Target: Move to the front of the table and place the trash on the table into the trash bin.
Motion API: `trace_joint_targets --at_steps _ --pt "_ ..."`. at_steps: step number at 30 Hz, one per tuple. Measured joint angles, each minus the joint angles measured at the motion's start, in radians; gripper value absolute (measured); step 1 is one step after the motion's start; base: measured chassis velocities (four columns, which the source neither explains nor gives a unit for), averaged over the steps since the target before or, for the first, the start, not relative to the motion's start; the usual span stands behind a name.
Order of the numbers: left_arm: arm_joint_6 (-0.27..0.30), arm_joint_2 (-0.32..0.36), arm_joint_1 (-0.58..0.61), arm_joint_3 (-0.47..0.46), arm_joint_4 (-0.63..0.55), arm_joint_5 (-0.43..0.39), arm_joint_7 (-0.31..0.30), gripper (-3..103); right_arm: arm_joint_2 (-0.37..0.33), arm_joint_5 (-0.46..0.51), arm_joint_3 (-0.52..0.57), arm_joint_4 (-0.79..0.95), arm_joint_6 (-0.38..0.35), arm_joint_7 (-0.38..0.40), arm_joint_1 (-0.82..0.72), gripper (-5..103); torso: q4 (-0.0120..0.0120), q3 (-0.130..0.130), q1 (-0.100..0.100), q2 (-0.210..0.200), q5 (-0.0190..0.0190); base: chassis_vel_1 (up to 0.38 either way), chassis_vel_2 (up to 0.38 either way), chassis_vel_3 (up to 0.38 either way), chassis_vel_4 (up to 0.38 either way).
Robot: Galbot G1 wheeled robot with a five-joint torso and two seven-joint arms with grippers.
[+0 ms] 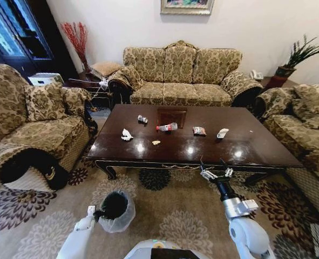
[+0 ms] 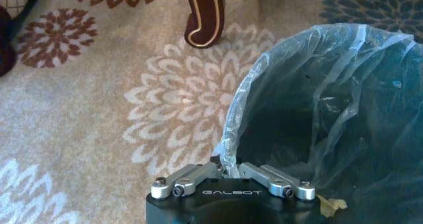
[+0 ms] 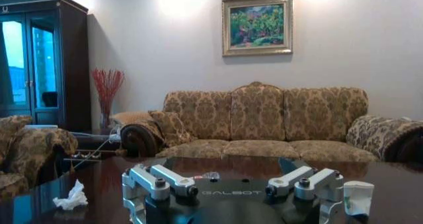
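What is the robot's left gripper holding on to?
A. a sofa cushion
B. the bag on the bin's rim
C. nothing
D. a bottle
B: in the left wrist view the left gripper is pinched on the bag at the bin's rim, down on the carpet.

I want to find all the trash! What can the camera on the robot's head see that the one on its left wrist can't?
Head view only: the table top with crumpled paper, a bottle, a wrapper, and the right tool, open at the table's near edge. Left wrist view only: a scrap inside the bag. Both: the trash bin, the left tool gripping its rim.
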Motion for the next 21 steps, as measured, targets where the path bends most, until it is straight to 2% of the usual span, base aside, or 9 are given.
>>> trace_joint_targets --at_steps 6,10,14,15,17,18,19,21 --pt "0.018 0.001 0.047 0.000 -0.062 -0.038 -0.006 0 0.006 -0.006 -0.010 0.000 0.003 0.000 0.002 100 -0.0003 0.000 0.000 0.000 -0.0009 0.000 0.000 0.000 0.000" --pt "0.043 0.011 0.109 -0.003 -0.136 -0.090 -0.034 0 0.005 -0.005 -0.013 0.001 0.014 -0.005 0.004 100 -0.0003 0.000 0.000 0.000 -0.0009 0.000 0.000 0.000 0.000" --pt "0.082 0.037 0.238 -0.032 -0.329 -0.181 -0.081 0 0.005 0.004 -0.020 -0.001 0.030 -0.011 0.018 100 0.0003 0.000 0.000 0.000 -0.0010 0.000 0.000 0.000 0.000" --pt "0.082 0.037 0.238 -0.032 -0.329 -0.181 -0.081 0 0.005 0.004 -0.020 -0.001 0.030 -0.011 0.018 100 0.0003 0.000 0.000 0.000 -0.0010 0.000 0.000 0.000 0.000" --pt "0.093 0.050 0.288 -0.048 -0.420 -0.217 -0.098 0 0.007 0.008 -0.022 -0.004 0.035 -0.013 0.023 100 -0.0001 0.000 0.000 0.000 -0.0001 0.000 0.000 0.000 0.000" --pt "0.104 0.068 0.350 -0.067 -0.529 -0.268 -0.117 0 0.010 0.014 -0.024 -0.010 0.050 -0.013 0.030 100 -0.0001 0.000 0.000 0.000 0.0003 0.000 0.000 0.000 0.000" --pt "0.104 0.068 0.350 -0.067 -0.529 -0.268 -0.117 0 0.010 0.014 -0.024 -0.010 0.050 -0.013 0.030 100 -0.0001 0.000 0.000 0.000 0.0003 0.000 0.000 0.000 0.000" --pt "0.113 0.082 0.417 -0.087 -0.633 -0.311 -0.147 0 0.015 0.030 -0.034 -0.028 0.096 0.001 0.044 100 -0.0004 0.000 0.000 0.000 -0.0005 0.000 0.000 0.000 0.000"
